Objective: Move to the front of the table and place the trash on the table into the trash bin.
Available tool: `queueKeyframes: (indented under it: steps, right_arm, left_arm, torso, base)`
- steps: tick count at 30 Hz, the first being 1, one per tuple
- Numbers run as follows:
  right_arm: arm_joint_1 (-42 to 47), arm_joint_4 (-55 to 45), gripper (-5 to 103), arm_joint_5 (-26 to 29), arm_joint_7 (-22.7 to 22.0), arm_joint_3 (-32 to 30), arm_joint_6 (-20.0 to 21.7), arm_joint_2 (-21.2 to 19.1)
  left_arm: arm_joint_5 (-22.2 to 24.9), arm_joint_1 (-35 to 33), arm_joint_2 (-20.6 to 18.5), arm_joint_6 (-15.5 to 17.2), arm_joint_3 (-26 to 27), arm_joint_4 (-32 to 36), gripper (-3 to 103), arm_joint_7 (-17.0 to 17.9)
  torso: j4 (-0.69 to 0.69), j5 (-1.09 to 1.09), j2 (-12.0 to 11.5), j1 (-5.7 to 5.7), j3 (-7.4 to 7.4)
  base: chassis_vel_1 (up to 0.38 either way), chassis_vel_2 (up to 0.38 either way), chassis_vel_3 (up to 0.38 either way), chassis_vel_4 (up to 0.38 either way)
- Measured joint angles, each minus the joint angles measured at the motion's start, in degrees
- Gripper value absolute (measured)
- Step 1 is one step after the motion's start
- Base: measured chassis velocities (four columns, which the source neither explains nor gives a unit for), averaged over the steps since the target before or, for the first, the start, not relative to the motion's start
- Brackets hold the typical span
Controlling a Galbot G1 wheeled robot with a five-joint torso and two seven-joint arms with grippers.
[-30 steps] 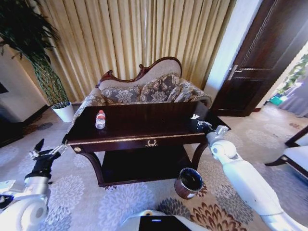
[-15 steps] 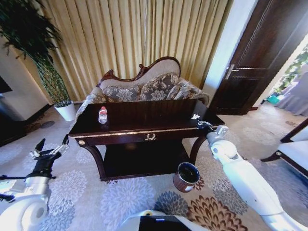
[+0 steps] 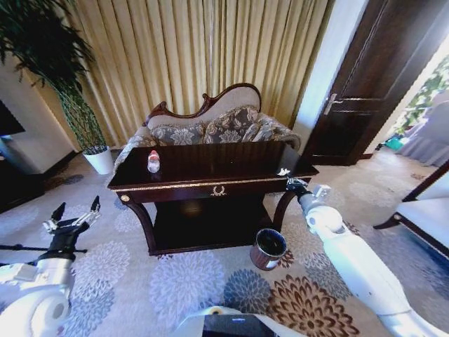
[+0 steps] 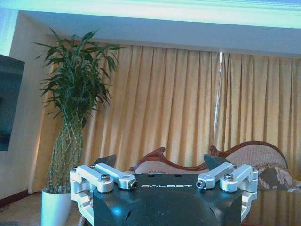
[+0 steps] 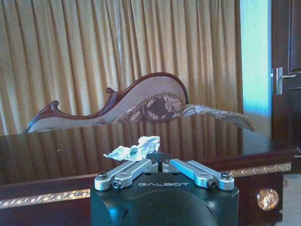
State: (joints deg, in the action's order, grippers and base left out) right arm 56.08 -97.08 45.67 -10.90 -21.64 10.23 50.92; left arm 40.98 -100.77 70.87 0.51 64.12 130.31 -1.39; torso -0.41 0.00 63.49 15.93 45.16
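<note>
The dark glossy table [image 3: 210, 184] with gold trim stands ahead of me, in front of the curtains. On its left part stands a small clear bottle [image 3: 153, 161] with a red cap. A white crumpled paper scrap [image 3: 283, 171] [image 5: 135, 147] is held near its right front corner. My right gripper [image 3: 292, 183] [image 5: 157, 157] is shut on the scrap, at that corner's edge. The round trash bin [image 3: 268, 248] sits on the carpet below the table's right end. My left gripper [image 3: 75, 210] [image 4: 160, 163] hangs open, low and left of the table.
A carved sofa [image 3: 210, 126] sits right behind the table. A tall plant in a white pot [image 3: 101, 161] stands at the back left, a dark door [image 3: 351, 98] at the back right, and a dark chair [image 3: 421, 217] at the right edge. Patterned carpet lies all around.
The whole picture has shifted: the table and bin now look smaller and farther off, so the camera has moved. Both arms keep their pose; the bottle stands as before and the scrap is still held.
</note>
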Motion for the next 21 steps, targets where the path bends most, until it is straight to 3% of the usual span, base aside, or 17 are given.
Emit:
queueKeyframes:
  steps: [7,21]
  right_arm:
    - [0.43,1.22,0,-0.09,-0.04,1.18,-0.05,2.08]
    - [0.51,15.16,0,-9.70,1.81,4.01,-0.38,5.36]
  left_arm:
    - [0.00,-0.23,0.18,-0.19,0.23,-0.11,100,-0.02]
    - [0.08,-0.17,0.73,-0.68,0.55,-0.46,100,-0.03]
  torso:
    - [0.00,-0.01,-0.01,0.01,0.01]
    - [0.00,0.00,-0.02,0.02,0.01]
  base:
    - [0.007,-0.004,-0.006,0.010]
    - [0.000,0.000,0.000,0.000]
